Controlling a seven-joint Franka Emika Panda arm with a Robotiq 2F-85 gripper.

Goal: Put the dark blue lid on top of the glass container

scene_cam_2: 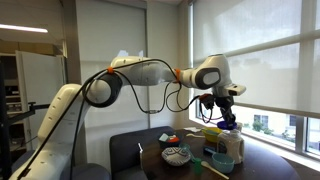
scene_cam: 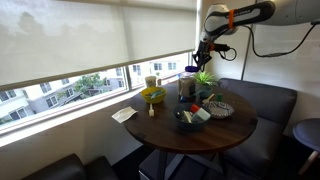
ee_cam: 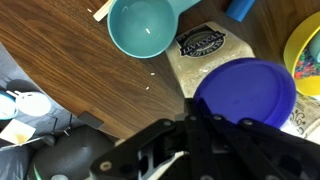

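Note:
My gripper [scene_cam: 201, 58] hangs high above the round table [scene_cam: 235, 128], shut on the dark blue lid [ee_cam: 246, 90]. In the wrist view the lid fills the right side, right in front of my black fingers [ee_cam: 200, 128]. In an exterior view the lid shows as a small blue patch [scene_cam: 193, 68] at my fingers. The glass container [scene_cam: 185, 88] stands upright on the table, below and slightly to one side of my gripper, just below the lid. In the wrist view a pale body with a dark label [ee_cam: 205, 45], which looks like the jar, is partly hidden by the lid.
A yellow-green bowl [scene_cam: 153, 96] and a tan paper cup [scene_cam: 152, 82] stand near the window. A teal cup [ee_cam: 140, 27], a dark bowl [scene_cam: 190, 119] and a patterned plate [scene_cam: 220, 108] crowd the table, with a small plant [scene_cam: 205, 76] beyond it.

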